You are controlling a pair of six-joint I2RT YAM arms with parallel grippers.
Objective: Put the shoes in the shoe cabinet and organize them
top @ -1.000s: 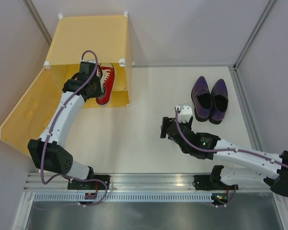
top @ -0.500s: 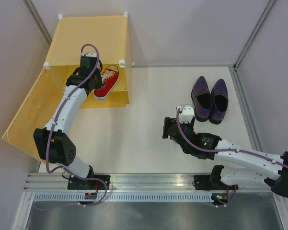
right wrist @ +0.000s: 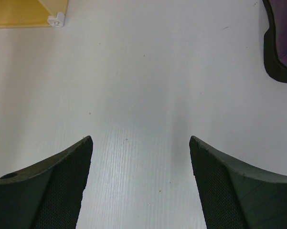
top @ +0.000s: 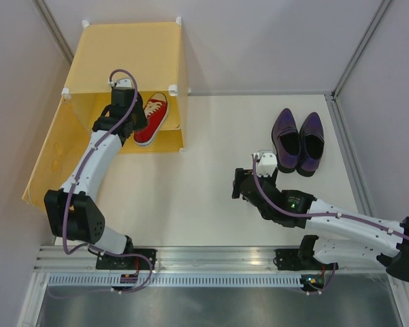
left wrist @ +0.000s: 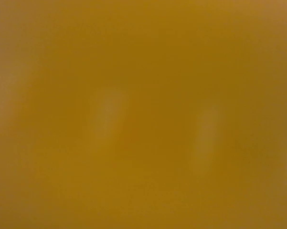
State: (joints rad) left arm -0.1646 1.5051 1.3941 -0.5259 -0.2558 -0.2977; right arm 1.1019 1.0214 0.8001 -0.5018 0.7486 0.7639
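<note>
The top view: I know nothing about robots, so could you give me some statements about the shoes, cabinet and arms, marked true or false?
1. A red sneaker lies inside the yellow cabinet. True.
2. The purple shoes are inside the cabinet. False: they stand side by side on the table, to the cabinet's right.
3. The right gripper is open and holds nothing. True.
4. The cabinet door is shut. False: it hangs open on the cabinet's left side.
5. The left arm reaches into the cabinet's opening. True.
</note>
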